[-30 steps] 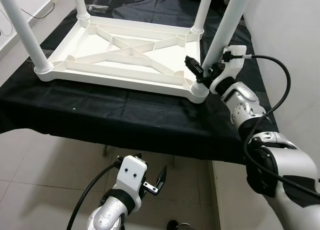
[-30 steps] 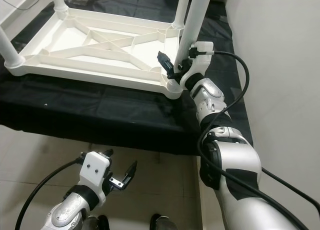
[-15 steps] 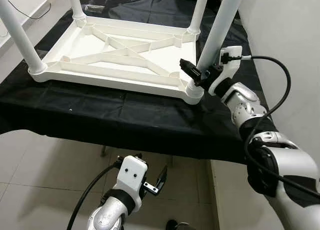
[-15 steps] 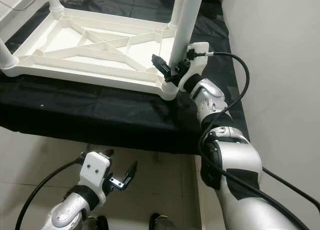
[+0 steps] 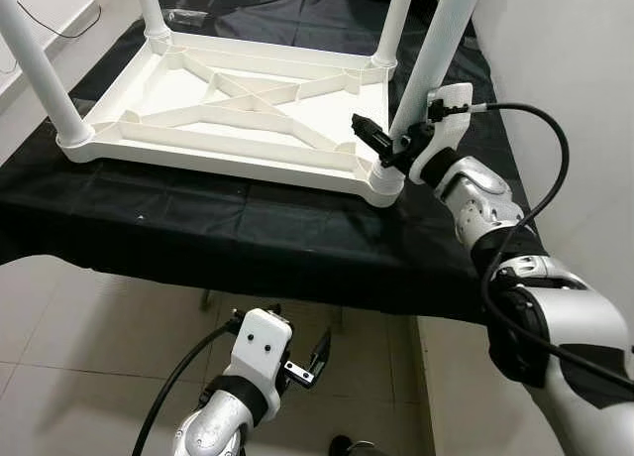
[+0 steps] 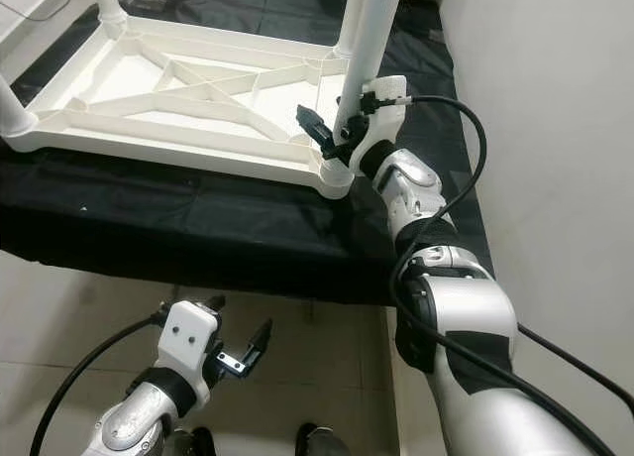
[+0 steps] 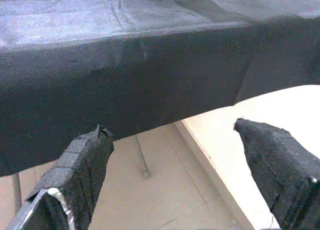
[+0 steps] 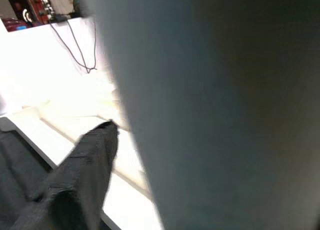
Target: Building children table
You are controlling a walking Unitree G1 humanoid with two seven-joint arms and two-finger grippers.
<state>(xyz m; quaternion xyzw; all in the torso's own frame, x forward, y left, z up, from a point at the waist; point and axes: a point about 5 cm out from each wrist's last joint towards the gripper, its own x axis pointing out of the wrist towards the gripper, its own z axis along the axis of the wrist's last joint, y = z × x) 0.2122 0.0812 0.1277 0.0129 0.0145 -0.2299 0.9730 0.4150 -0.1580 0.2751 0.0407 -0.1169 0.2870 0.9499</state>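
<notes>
Right gripper [image 5: 381, 147] clamps the near-right table leg [image 5: 428, 52], upright on the upside-down white children's table [image 5: 233, 109]; left gripper [image 5: 302, 362] hangs open.

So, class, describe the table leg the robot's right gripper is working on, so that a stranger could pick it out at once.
On the black-draped table lies an upside-down white plastic children's table, its legs pointing up from the corners. Go to the near corner on the robot's right: the leg standing in that socket is the one. Unlike the other legs, it has the right gripper around its base.
</notes>
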